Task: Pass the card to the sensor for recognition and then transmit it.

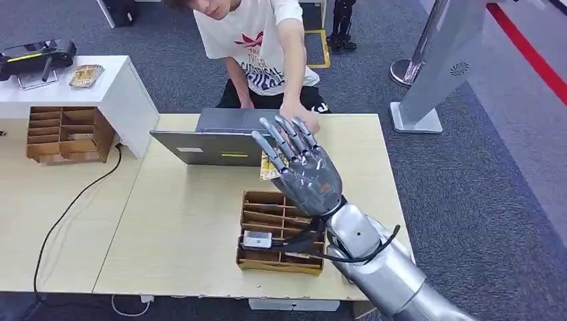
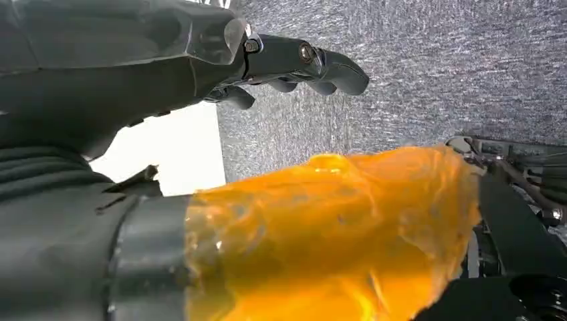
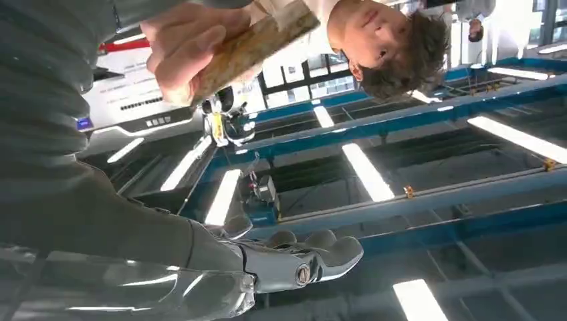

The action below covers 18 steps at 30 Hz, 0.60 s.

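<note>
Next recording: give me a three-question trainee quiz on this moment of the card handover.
1. True or false: the robot's silver right hand is raised over the light wooden table with its fingers spread.
2. In the right wrist view, what grips the tan patterned card? A) a person's hand B) the robot's left hand C) nothing
3. Fill in: the thin black cable trails over the tabletop on the robot's ___ side.
Key: 1 true; 2 A; 3 left.

Laptop (image 1: 214, 137) behind tray (image 1: 264, 231), both on table (image 1: 187, 221).
</note>
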Each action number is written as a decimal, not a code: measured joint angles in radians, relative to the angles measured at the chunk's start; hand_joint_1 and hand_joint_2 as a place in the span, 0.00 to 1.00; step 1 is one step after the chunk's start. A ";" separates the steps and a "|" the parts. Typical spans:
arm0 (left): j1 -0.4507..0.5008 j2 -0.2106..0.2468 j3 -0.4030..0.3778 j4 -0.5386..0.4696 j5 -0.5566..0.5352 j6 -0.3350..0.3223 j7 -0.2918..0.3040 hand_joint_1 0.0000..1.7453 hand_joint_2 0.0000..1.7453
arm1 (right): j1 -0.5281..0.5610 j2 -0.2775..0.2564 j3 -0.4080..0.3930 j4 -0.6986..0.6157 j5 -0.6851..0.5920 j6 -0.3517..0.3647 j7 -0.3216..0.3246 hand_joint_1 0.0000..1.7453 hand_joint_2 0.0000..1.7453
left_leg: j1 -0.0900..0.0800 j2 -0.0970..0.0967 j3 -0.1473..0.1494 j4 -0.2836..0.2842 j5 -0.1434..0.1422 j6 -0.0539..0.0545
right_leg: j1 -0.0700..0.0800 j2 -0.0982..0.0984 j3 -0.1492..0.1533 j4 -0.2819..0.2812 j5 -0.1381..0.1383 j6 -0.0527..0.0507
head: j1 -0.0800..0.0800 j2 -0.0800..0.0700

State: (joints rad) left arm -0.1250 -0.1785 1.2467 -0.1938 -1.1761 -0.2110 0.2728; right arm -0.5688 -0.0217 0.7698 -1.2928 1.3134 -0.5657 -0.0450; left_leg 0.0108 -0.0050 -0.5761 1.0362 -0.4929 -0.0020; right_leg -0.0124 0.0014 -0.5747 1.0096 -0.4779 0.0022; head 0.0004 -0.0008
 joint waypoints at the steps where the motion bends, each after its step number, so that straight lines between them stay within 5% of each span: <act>1: 0.000 0.000 0.000 0.000 0.000 0.000 0.000 0.00 0.00 | -0.003 0.001 0.002 0.005 0.000 0.000 0.000 0.78 1.00 | 0.000 0.000 0.000 0.000 0.000 0.000 | 0.000 0.000 0.000 0.000 0.000 0.000 | 0.000 0.000; 2: 0.000 0.000 0.000 0.000 -0.001 0.000 0.000 0.00 0.00 | -0.004 0.002 0.003 0.008 0.000 0.000 0.000 0.78 1.00 | 0.000 0.000 0.000 0.000 0.000 0.000 | 0.000 0.000 0.000 0.000 0.000 0.000 | 0.000 0.000; 3: 0.000 0.000 -0.001 0.000 -0.002 0.000 0.000 0.00 0.00 | -0.006 0.002 0.004 0.011 0.000 0.001 0.000 1.00 1.00 | 0.000 0.000 0.000 0.000 0.000 0.000 | 0.000 0.000 0.000 0.000 0.000 0.000 | 0.000 0.000; 18: -0.001 0.000 -0.002 0.000 -0.006 0.000 0.000 0.00 0.00 | -0.012 0.005 0.029 0.030 -0.008 0.010 0.008 1.00 1.00 | 0.000 0.000 0.000 0.000 0.000 0.000 | 0.000 0.000 0.000 0.000 0.000 0.000 | 0.000 0.000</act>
State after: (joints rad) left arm -0.1264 -0.1785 1.2448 -0.1938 -1.1826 -0.2113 0.2728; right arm -0.5806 -0.0164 0.7984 -1.2631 1.3050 -0.5554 -0.0370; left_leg 0.0108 -0.0051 -0.5760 1.0362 -0.4929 -0.0020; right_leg -0.0124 0.0014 -0.5748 1.0095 -0.4780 0.0022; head 0.0004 -0.0008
